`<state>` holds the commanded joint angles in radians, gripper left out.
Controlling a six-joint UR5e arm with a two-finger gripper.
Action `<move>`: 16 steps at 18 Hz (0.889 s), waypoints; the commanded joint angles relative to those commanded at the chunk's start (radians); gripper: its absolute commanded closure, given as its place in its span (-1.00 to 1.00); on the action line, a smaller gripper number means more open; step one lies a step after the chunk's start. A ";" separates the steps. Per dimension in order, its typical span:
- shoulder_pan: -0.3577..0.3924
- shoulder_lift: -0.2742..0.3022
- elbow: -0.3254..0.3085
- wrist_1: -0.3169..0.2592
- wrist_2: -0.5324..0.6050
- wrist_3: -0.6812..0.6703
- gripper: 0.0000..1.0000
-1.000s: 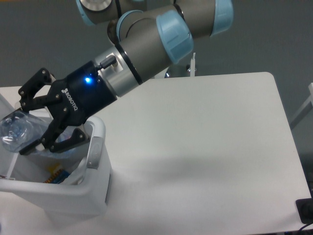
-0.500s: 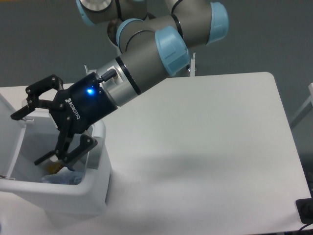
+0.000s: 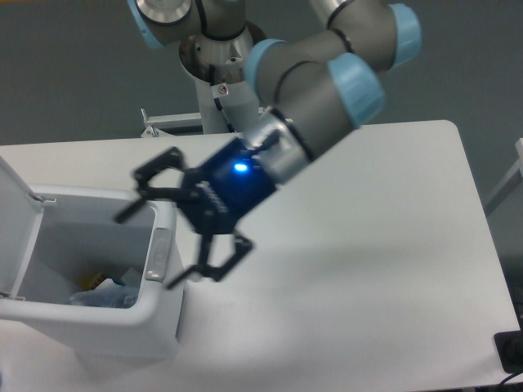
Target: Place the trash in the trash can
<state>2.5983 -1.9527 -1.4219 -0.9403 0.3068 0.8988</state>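
Now the clear plastic bottle point(image 3: 102, 297) lies inside the white boxy plastic trash can point(image 3: 160, 269) at the near left of the white counter point(image 3: 368, 245), dropped a second ago, and the black pincer point(image 3: 159, 237), released and empty, has swung right, so this item looks done.

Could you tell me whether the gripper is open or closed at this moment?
Open. The gripper has its two fingers spread wide with nothing between them, beside the trash can.

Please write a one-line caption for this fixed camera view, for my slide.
Open, empty gripper beside the open trash can, with discarded items lying at its bottom.
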 joint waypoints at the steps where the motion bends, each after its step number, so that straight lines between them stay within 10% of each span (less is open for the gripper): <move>1: 0.034 -0.011 -0.006 0.000 0.000 0.037 -1.00; 16: 0.141 -0.178 0.090 -0.012 0.643 0.207 -1.00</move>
<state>2.7396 -2.1306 -1.3316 -0.9526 0.9494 1.1060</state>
